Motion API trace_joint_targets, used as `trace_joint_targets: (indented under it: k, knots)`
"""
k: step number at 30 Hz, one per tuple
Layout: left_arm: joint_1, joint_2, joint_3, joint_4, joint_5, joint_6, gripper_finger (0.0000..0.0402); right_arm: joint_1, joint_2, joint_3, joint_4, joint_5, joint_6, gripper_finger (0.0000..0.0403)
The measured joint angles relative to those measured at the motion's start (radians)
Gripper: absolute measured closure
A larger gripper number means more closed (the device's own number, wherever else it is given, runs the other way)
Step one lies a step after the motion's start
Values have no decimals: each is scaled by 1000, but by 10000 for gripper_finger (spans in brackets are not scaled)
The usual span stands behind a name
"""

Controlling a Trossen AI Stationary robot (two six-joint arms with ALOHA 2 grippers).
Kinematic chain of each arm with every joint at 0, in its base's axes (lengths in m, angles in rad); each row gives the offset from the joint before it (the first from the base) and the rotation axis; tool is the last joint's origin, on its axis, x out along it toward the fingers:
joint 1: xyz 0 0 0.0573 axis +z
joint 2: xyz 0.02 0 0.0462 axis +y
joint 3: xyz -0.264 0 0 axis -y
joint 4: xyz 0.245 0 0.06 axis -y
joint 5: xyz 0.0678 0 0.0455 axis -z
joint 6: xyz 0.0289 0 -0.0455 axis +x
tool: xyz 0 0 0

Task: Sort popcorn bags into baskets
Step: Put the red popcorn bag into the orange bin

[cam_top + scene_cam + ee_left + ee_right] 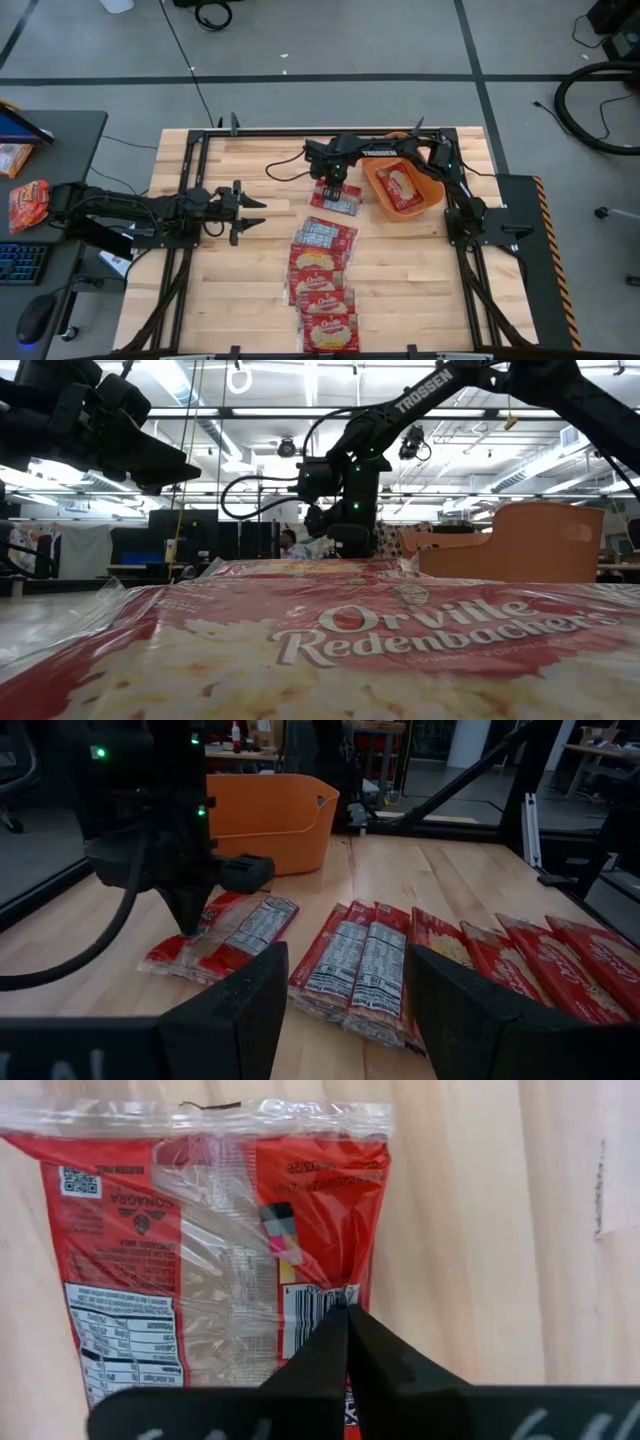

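Observation:
One red popcorn bag (336,196) (225,935) lies apart from the others, white-and-blue back up, on the table just left of the orange basket (375,195) (265,815). My right gripper (336,186) (190,923) (347,1312) stands over this bag, pointing down and shut on it. Another bag (403,183) lies inside the basket. Several more bags (322,280) (480,960) lie overlapping in a row that runs to the near edge. My left gripper (255,212) (345,1010) hovers open, left of the row, its fingers pointing toward the row. My right gripper comes from above, pointing down, with both fingertips (330,1335) meeting on the bag's back face by the barcode (300,1305), near one long edge. It seems to pinch the clear wrapper there. The bag lies flat on the table.
The basket (520,540) stands at the far right of the table. The nearest bag of the row (350,640) fills the low view. On a side desk to the left lie an orange-red snack pouch (28,203) and a keyboard (20,262). Bare wood lies near left.

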Motion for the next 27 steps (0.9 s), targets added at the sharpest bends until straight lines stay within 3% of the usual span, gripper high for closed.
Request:
trace_joint_targets:
  k: [7, 17, 27]
  knots:
    - [0, 0, 0, 0, 0, -1, 196, 1, -45, -10, -29, 1, 22, 397]
    - [0, 0, 0, 0, 0, -7, 196, 50, -216, -7, -107, 30, 149, 398]
    - [0, 0, 0, 1, 0, -25, 196, 129, -434, -5, -245, 212, 290, 398]
